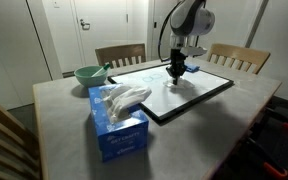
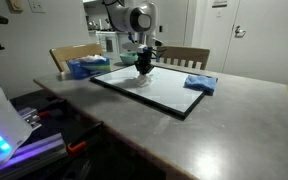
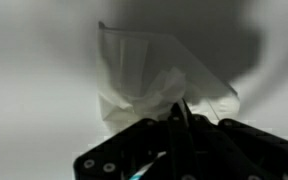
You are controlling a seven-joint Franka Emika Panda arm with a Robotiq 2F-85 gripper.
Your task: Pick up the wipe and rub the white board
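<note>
Over the white board [image 1: 199, 92], the tool [image 3: 179, 118] grips the wipe [image 3: 144, 75], whose lower edge hides behind it.

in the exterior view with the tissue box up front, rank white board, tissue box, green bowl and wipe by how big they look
1. white board
2. tissue box, though being nearest the camera enlarges it
3. green bowl
4. wipe, barely visible on the board

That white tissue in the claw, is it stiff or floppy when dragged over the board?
Probably floppy: the wipe sits crumpled and creased in the shut claw. Likely very light, since it looks thin. Dragged over the white board, it would probably bunch up rather than stay flat.
</note>
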